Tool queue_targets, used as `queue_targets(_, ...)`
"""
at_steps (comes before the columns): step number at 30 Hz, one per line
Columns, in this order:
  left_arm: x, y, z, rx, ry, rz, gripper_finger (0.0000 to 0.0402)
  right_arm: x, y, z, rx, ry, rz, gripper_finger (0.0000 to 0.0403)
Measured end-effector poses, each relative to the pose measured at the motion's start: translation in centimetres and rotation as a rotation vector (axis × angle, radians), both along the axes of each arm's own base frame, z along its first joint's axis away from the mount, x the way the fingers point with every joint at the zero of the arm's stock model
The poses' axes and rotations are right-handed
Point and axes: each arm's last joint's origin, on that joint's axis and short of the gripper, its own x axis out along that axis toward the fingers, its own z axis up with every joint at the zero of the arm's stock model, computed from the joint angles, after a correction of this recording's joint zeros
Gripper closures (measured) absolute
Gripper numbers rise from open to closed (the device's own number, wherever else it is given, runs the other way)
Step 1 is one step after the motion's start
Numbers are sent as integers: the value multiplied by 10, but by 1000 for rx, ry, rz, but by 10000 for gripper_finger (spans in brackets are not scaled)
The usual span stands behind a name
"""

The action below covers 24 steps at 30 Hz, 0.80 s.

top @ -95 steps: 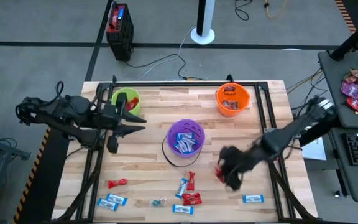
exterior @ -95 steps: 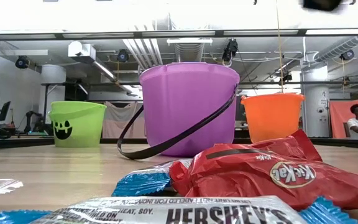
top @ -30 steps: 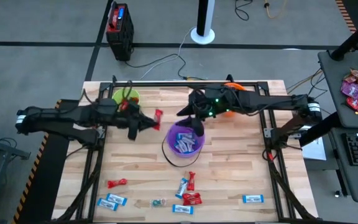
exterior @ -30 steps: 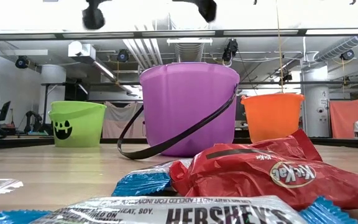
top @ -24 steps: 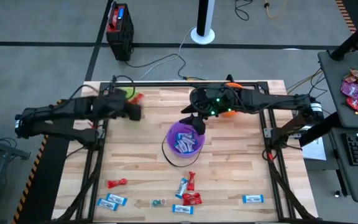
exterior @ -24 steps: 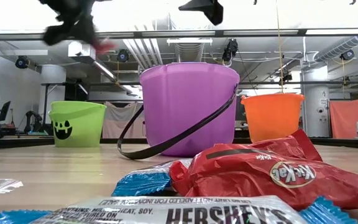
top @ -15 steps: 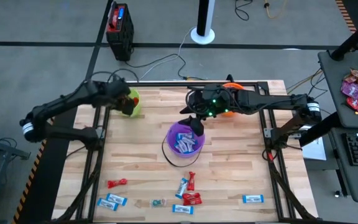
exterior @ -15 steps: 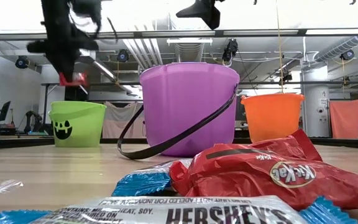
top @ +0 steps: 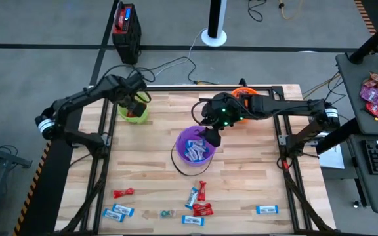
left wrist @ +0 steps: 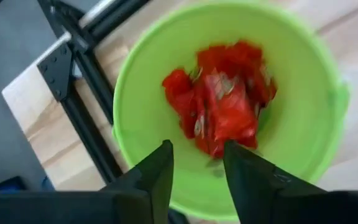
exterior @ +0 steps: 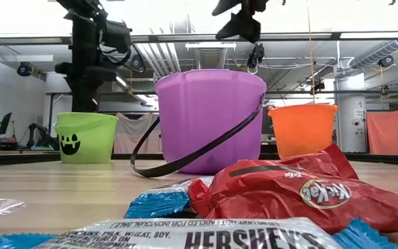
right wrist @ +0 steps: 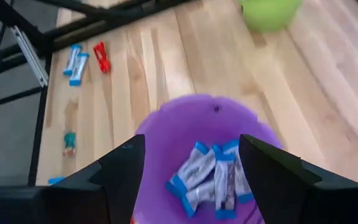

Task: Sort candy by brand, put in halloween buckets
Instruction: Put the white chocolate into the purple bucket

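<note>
1. High view first: the left gripper (top: 134, 99) hangs directly over the lime green bucket (top: 132, 115) at the table's far left corner. Its wrist view shows the two fingers (left wrist: 156, 173) parted with nothing between them, and a heap of red wrappers (left wrist: 222, 109) lying in the bucket below — so the hand is released and empty.

2. The right gripper (top: 210, 134) reaches in from the right and hovers over the far rim of the purple bucket (top: 195, 148) at mid-table. Its wrist view shows the fingers (right wrist: 123, 168) spread wide, nothing held, with several light blue and white pieces (right wrist: 209, 174) resting inside the bucket.

3. The orange bucket (top: 243, 95) sits at the far right, mostly hidden under the right arm; what it holds cannot be made out now.

4. Done so far, as I judge it: red wrappers are gathered in green and blue-and-white ones in purple, so the sorting scheme is set up and well under way.

5. Left to do — a scatter of candy lies along the near edge of the table (top: 156, 177):
   - a red piece (top: 123, 193) and a blue and white pair (top: 117, 211) at near left;
   - a small teal piece (top: 168, 214);
   - a mixed red and blue cluster (top: 199, 200) near the middle;
   - a lone blue and white bar (top: 266, 210) at near right.

6. Roughly ten pieces remain, by my count, so the job looks past halfway but not close to finished.
</note>
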Motion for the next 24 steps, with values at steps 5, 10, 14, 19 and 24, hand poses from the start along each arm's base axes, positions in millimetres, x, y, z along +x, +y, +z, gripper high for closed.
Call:
queue_targets(5, 10, -9, 22, -26, -150, -56, 260, -10, 5, -6, 165, 126, -4, 150)
queue_targets(10, 11, -45, 61, 52, -323, -138, 263, -19, 28, -10, 387, 278, -110, 157)
queue_targets(14, 10, -83, 88, 101, -529, -249, 269, -20, 62, -13, 553, 376, -222, 165)
queue_targets(19, 6, -130, 107, 101, -746, -486, 272, -20, 110, -24, 657, 472, -411, 174)
queue_targets(24, 2, -167, 114, 91, -925, -678, 272, -14, 156, -51, 659, 548, -576, 174)
